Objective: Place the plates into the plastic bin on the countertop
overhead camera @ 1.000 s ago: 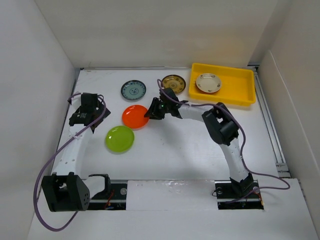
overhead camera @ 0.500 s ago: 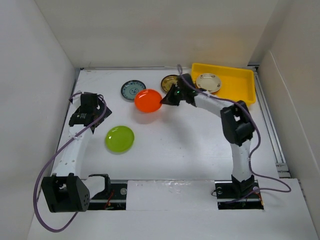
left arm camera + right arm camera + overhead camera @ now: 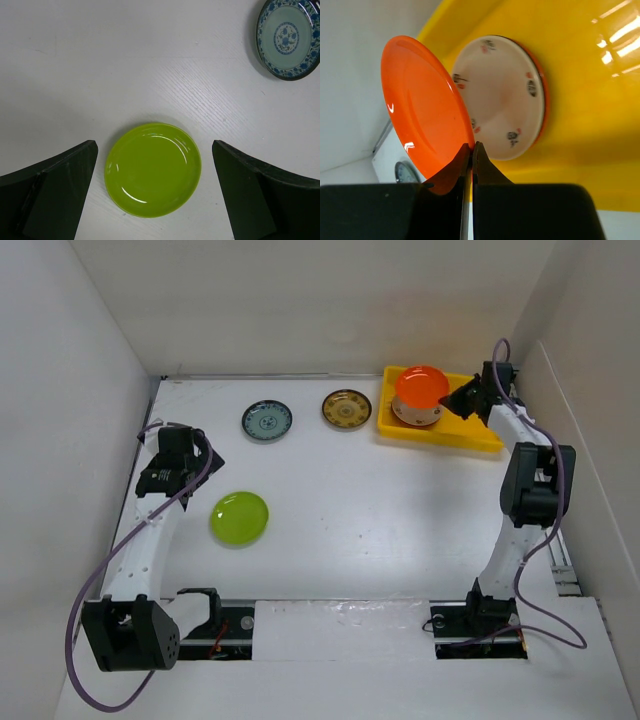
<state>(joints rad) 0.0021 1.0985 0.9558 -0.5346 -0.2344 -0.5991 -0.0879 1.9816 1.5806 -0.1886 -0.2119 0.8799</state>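
Observation:
My right gripper [image 3: 462,400] is shut on the rim of an orange plate [image 3: 421,386] and holds it above the yellow plastic bin [image 3: 470,430]. In the right wrist view the orange plate [image 3: 422,112] hangs over a cream plate [image 3: 502,95] that lies in the bin [image 3: 585,100] on top of another orange plate. My left gripper [image 3: 152,200] is open in the air to the left of the lime green plate [image 3: 152,170], which lies on the countertop [image 3: 240,518]. A teal patterned plate [image 3: 267,420] and a gold-brown patterned plate [image 3: 346,408] lie at the back.
White walls stand close on the left, back and right. The bin sits in the back right corner against the wall. The teal plate also shows at the top right of the left wrist view [image 3: 287,37].
My right gripper has carried the orange plate from the middle of the countertop to the right, over the bin. The left arm has barely moved.

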